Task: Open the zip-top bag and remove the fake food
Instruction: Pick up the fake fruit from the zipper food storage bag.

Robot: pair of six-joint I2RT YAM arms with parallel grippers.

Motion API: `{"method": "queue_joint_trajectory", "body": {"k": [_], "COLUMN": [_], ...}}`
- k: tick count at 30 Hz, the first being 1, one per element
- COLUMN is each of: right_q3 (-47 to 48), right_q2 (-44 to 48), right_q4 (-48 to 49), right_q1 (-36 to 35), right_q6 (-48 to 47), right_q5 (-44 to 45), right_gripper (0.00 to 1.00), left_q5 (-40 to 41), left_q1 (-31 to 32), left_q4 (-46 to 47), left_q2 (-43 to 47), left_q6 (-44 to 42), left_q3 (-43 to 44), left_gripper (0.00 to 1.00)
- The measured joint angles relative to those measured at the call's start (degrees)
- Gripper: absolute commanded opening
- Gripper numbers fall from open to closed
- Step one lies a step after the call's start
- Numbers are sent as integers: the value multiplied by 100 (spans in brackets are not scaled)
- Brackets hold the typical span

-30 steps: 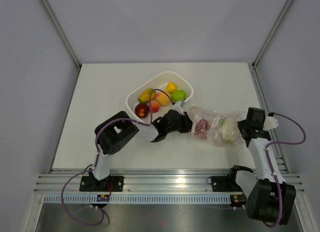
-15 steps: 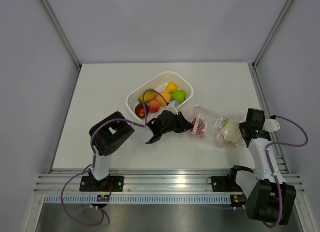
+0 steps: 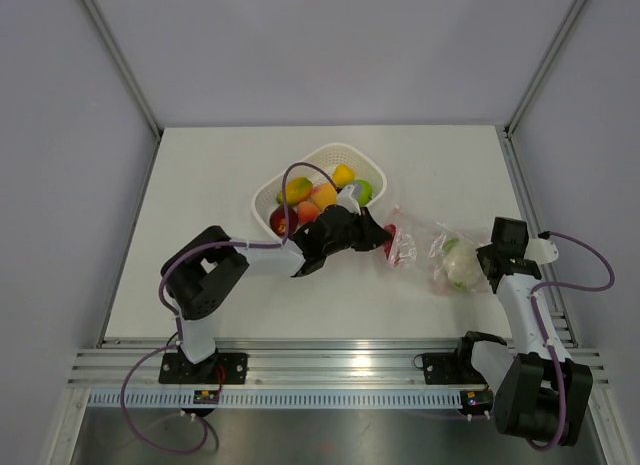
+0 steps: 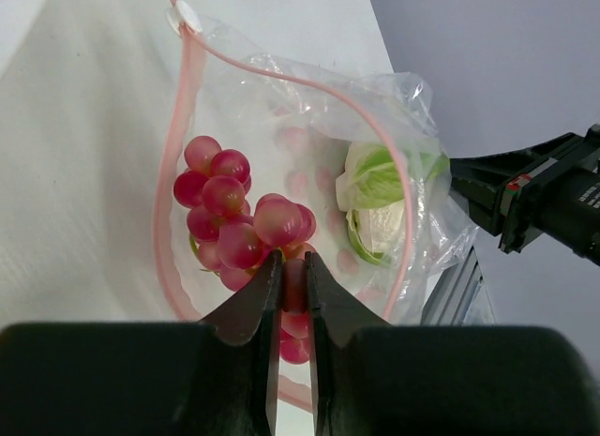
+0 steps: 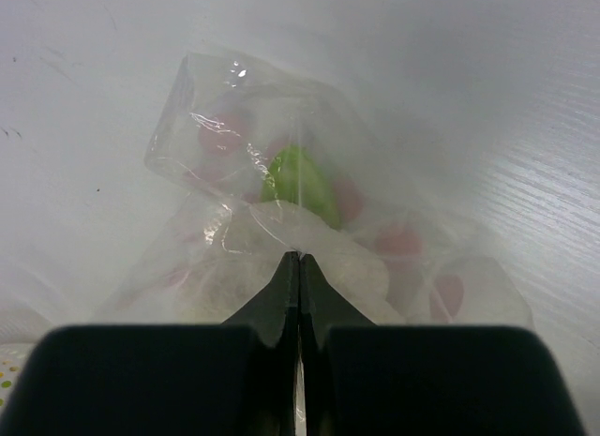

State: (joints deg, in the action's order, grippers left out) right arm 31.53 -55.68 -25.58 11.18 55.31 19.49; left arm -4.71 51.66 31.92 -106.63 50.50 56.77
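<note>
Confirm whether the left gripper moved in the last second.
Yes. The left gripper, shut on the grape bunch, has shifted up the view, closer to the white basket.

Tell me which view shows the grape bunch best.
Left wrist: the grape bunch lies sharp in the open mouth of the zip-top bag, with the left gripper shut on one grape. Top external shows a small red patch; right wrist shows only blurred pink through plastic.
</note>
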Motion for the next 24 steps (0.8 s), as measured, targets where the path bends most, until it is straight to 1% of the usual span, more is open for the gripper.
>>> {"method": "queue_joint_trajectory", "body": {"k": [11, 24], "right_q3": [0, 0], "right_q2": [0, -28], "right_q4": [2, 24], "right_q1": [0, 0], "right_q6": [-11, -48], "right_q5": [-4, -11], "right_gripper": [0, 0], "left_q5": [136, 186], "left_q1": [-186, -763], "left_q4": [-975, -1825], "left_q2": [461, 1585], "left_q6": [-308, -614], "left_q3": [243, 280], "left_gripper": [15, 18]}}
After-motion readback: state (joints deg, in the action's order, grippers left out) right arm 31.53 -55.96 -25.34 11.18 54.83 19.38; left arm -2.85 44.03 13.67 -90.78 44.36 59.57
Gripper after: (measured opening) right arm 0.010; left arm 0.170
